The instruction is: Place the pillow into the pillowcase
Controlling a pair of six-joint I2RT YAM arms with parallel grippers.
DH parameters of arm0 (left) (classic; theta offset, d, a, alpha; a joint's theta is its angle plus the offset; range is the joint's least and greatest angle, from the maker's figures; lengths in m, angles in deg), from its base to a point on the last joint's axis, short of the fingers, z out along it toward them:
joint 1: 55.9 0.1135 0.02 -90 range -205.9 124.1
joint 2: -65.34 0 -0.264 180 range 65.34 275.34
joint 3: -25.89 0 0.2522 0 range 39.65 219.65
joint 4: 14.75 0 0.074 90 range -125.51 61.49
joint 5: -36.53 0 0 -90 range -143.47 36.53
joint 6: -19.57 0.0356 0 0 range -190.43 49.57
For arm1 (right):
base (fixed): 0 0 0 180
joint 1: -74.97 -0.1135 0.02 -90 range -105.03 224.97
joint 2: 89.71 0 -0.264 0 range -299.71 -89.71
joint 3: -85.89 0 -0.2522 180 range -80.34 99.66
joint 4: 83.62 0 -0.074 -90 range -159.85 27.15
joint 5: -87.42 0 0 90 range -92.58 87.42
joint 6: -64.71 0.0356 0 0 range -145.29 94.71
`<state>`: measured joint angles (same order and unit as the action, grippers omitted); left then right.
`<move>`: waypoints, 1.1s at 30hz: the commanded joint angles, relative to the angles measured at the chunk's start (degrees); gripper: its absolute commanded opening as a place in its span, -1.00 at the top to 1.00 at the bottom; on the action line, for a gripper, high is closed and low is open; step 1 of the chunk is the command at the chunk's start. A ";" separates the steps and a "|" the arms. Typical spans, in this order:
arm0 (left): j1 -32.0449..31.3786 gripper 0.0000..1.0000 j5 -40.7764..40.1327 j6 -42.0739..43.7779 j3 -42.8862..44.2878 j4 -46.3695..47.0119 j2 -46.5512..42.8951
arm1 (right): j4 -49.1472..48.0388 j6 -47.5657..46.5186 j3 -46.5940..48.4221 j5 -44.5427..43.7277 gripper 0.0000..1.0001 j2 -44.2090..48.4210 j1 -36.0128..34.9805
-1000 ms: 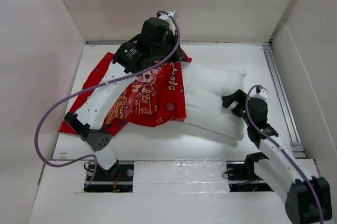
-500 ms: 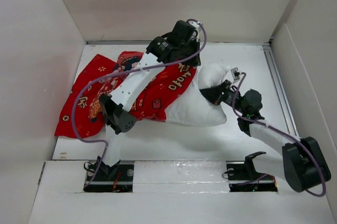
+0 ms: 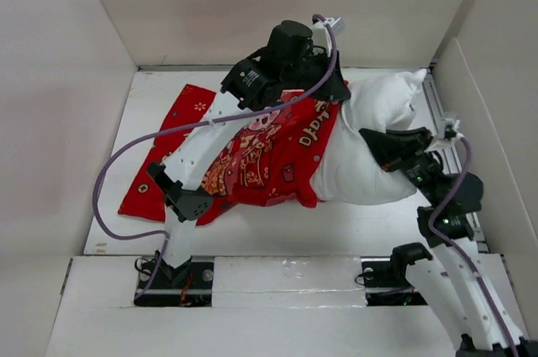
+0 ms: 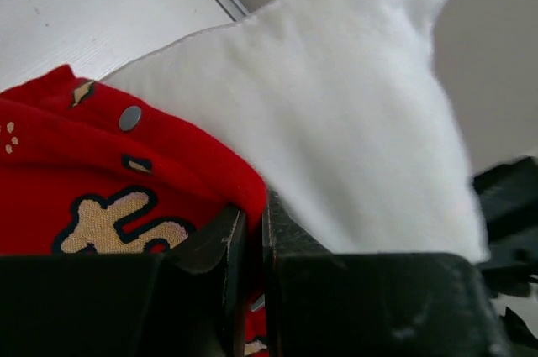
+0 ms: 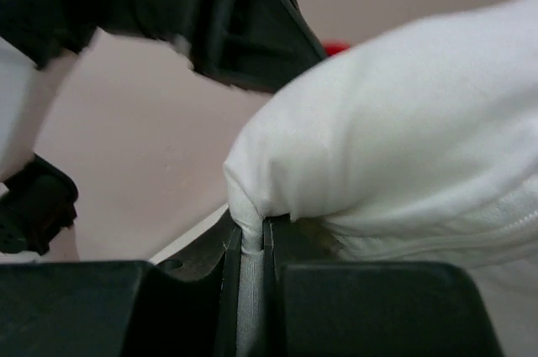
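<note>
The white pillow point(image 3: 370, 143) is held up above the right of the table, its left part inside the red pillowcase point(image 3: 261, 155). The printed side of the case faces up. My left gripper point(image 3: 324, 92) is shut on the upper edge of the pillowcase's opening, at the far side of the pillow. In the left wrist view red cloth point(image 4: 193, 172) is pinched between the jaws point(image 4: 250, 244), with the pillow point(image 4: 336, 113) beyond. My right gripper point(image 3: 374, 140) is shut on a fold of the pillow's right part. The right wrist view shows white fabric point(image 5: 395, 139) clamped between the jaws point(image 5: 250, 244).
White walls stand around the table on the left, back and right. A metal rail point(image 3: 445, 122) runs along the right edge, close to the pillow's far corner. The left arm's purple cable point(image 3: 126, 155) loops over the pillowcase.
The right gripper has shut on the pillow and pulled it right and back. The left gripper carried the pillowcase's opening to the right, and the case still hangs from it.
</note>
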<state>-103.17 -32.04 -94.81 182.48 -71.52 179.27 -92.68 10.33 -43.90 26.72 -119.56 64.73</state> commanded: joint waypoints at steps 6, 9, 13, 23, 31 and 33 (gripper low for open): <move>-0.28 1.00 10.73 -3.30 -0.70 7.84 -6.70 | -19.61 -3.26 -13.76 -13.63 1.00 -16.98 -23.46; -0.28 1.00 12.57 -3.83 -0.71 8.37 -6.70 | -22.60 -5.38 -13.16 -20.66 1.00 -26.47 -30.95; -0.28 1.00 15.74 -3.83 -2.46 8.99 -6.70 | -27.52 -4.59 -12.36 -25.68 1.00 -36.06 -32.30; -8.28 1.00 3.55 -0.67 -5.14 3.54 -7.65 | -23.14 -0.46 -11.05 -36.68 1.00 -41.26 -27.56; -18.28 1.00 -9.38 -3.66 -26.81 12.34 -17.61 | -34.11 0.60 -11.05 -30.53 1.00 -47.14 -22.37; -22.49 1.00 -11.66 -4.61 -29.33 11.80 -17.60 | -37.72 2.17 -11.05 -29.83 1.00 -47.76 -21.58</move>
<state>-114.82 -50.07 -94.86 154.48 -65.51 168.25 -121.88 10.92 -57.47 -4.15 -165.87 41.30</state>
